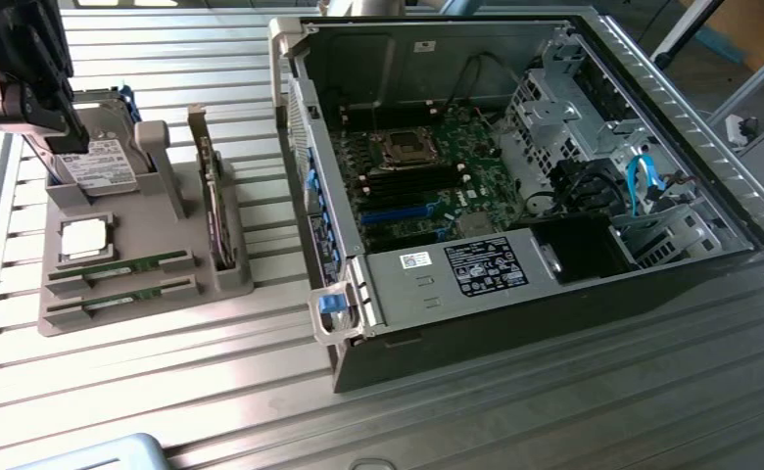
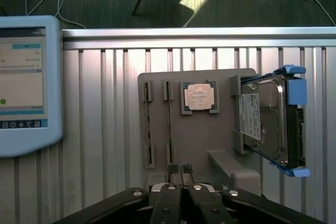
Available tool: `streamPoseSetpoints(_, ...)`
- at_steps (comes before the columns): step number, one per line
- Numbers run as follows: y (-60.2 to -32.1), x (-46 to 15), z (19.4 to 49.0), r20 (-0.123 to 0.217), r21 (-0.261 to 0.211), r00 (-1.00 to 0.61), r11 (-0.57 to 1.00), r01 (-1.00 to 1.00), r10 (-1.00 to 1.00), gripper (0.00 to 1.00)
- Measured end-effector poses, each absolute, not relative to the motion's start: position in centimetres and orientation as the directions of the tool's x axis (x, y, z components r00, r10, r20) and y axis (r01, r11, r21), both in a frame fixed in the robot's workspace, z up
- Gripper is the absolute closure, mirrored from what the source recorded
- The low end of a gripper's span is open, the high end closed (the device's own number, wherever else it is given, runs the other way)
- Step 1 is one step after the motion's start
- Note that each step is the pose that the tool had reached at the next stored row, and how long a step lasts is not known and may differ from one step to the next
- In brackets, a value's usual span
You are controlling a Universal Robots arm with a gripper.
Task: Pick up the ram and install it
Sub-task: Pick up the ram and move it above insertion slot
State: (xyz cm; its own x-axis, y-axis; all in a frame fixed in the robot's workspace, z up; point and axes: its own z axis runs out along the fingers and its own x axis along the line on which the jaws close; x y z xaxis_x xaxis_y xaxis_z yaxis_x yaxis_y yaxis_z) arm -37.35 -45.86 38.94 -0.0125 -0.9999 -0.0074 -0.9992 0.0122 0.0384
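Approach step, I judge: the tool point(image 2: 180, 170) hangs clenched and empty above the grey tray point(image 2: 205, 135). Both ram sticks point(image 1: 127, 264) sit in the tray's slots. Grasping calls for opening and aligning along one stick.

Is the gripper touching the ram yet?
Apart. The exterior view shows the shut gripper up beside the hard drive, well clear of the ram and its twin, both lying in tray slots.

The hand point(image 2: 180, 170), fingers together, hangs over the grey tray point(image 2: 210, 135) holding two ram sticks point(image 2: 169, 124).
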Motion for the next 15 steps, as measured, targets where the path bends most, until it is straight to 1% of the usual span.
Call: streamPoseSetpoints(15,-46.3,-37.4,36.7,-0.007,0.038,-0.012,0.012,-0.999,-1.0,0.9)
